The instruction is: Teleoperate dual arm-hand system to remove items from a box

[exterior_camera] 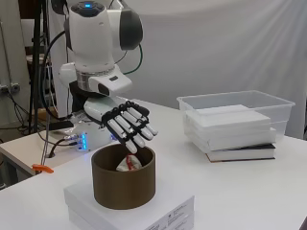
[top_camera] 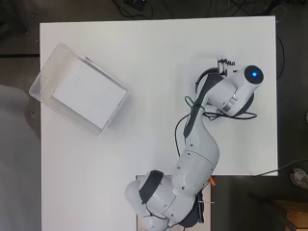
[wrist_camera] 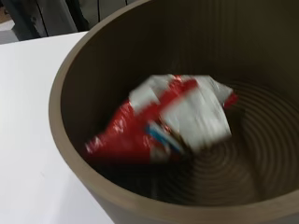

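Note:
A round brown box [exterior_camera: 123, 179] stands on a flat white carton [exterior_camera: 139, 211] near the table's front edge in the side view. Inside it is a crumpled red and white packet [exterior_camera: 128, 163]. The wrist view looks straight down into the box, past its rim [wrist_camera: 65, 140], at the packet [wrist_camera: 163, 121] above the ridged bottom. My hand [exterior_camera: 127, 124] hangs just above the box's opening, palm down. Its fingers are straight and slanted toward the packet, holding nothing. In the overhead view the arm hides the box and most of the hand.
A clear plastic tub [top_camera: 45, 72] with a white box inside sits at the table's far left; in the side view this tub [exterior_camera: 235, 117] rests on a dark book [exterior_camera: 242, 153]. A small board with blue lights [exterior_camera: 84, 140] lies behind the hand.

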Controlling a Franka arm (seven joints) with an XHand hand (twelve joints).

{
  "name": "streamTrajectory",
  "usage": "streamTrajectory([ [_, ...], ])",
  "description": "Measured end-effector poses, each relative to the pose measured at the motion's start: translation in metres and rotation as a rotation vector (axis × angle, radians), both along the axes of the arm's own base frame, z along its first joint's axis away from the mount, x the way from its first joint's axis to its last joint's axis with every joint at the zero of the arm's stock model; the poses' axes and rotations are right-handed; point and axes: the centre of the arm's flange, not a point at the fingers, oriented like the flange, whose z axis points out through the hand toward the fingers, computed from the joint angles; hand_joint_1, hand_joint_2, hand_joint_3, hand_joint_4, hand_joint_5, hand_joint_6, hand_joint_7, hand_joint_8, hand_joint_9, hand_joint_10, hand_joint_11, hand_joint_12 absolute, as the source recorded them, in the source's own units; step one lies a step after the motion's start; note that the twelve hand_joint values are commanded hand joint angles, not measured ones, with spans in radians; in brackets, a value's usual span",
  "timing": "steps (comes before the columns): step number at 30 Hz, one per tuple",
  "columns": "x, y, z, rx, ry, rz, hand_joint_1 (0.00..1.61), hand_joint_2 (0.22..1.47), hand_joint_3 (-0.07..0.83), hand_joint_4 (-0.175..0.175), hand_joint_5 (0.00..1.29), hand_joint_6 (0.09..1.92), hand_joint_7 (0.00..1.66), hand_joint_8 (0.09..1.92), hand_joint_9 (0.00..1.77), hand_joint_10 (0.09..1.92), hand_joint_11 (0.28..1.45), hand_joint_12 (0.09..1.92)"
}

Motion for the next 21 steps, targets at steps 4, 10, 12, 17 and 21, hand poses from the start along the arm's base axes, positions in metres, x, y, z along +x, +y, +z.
streamTrajectory([
  [4,-0.007,0.014,0.003,-0.106,-0.020,-0.044,0.00,0.71,-0.006,-0.025,0.00,0.09,0.01,0.09,0.16,0.09,0.38,0.09],
  [10,-0.017,0.056,0.047,-0.145,-0.164,0.033,0.00,0.77,0.003,0.016,0.21,0.09,0.39,0.09,0.47,0.09,0.49,0.09],
  [12,-0.026,0.074,0.090,-0.177,-0.212,0.024,0.00,0.78,0.001,0.031,0.29,0.09,0.46,0.09,0.53,0.09,0.55,0.09],
  [17,-0.093,0.155,0.193,-0.206,-0.286,0.023,0.00,0.76,-0.007,0.028,0.18,0.09,0.31,0.09,0.38,0.09,0.52,0.09],
  [21,-0.155,0.196,0.235,-0.174,-0.294,0.028,0.00,0.78,0.002,0.021,0.15,0.09,0.31,0.09,0.40,0.09,0.53,0.09],
])
